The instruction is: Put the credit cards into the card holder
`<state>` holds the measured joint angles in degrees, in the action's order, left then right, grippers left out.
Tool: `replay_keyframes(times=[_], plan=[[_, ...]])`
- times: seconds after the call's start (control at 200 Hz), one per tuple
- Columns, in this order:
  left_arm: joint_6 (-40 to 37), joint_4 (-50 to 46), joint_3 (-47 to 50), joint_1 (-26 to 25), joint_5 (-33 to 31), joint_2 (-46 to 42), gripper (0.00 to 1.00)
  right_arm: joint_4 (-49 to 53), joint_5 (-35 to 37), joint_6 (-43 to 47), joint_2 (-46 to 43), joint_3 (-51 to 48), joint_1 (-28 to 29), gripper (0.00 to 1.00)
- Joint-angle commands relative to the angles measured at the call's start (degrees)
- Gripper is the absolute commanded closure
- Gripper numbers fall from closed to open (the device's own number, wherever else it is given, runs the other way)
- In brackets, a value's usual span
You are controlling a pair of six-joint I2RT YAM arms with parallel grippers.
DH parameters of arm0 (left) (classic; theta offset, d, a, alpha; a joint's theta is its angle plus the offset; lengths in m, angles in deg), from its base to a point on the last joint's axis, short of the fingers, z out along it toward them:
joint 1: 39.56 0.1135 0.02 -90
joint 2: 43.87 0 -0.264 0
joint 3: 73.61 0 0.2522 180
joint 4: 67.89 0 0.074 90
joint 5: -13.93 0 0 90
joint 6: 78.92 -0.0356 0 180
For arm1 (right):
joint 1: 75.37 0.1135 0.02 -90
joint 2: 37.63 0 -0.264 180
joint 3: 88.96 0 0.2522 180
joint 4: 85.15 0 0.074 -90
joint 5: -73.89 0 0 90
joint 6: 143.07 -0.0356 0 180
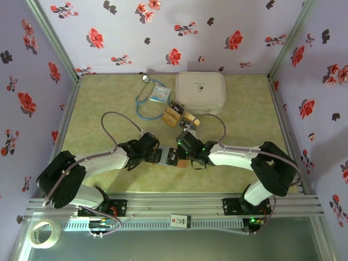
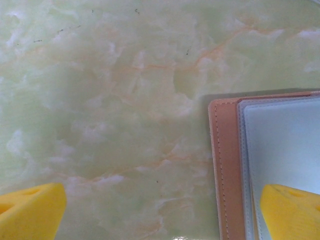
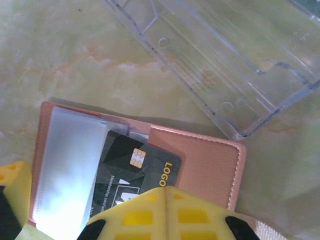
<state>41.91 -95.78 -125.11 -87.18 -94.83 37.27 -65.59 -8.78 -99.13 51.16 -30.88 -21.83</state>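
Nearly seated: black card (image 3: pixel 145 172) sits part-way in the card holder (image 3: pixel 200 165) pocket, right under the right gripper (image 3: pixel 90 190).
The left gripper is spread, gripping nothing, and the right one is shut; left gripper (image 2: pixel 160 220) has one pad over the holder. Best to slide the rigid glossy card flat along the slick clear sleeve (image 3: pixel 70 160), pinning the soft stitched cover against the smooth marbled tabletop (image 2: pixel 100 100). Spare credit cards (image 1: pixel 176 115) lie beyond the right gripper.

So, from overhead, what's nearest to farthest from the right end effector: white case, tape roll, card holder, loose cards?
1. Card holder, right under the right end effector.
2. Loose credit cards, just behind it.
3. White case, at the back.
4. Tape roll, far off at the near-left corner.
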Motion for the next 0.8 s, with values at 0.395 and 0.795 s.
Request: replay_keyframes(times=[0.395,0.795], plan=[[0.0,1.4,2.2,0.4,0.4,1.1,0.00,-2.5,1.4,-1.0,2.8,-1.3,-0.7,1.00],[0.5,2.0,3.0,0.5,0.4,1.8,0.00,-3.6,0.8,-1.5,4.2,-2.1,-1.3,1.00]])
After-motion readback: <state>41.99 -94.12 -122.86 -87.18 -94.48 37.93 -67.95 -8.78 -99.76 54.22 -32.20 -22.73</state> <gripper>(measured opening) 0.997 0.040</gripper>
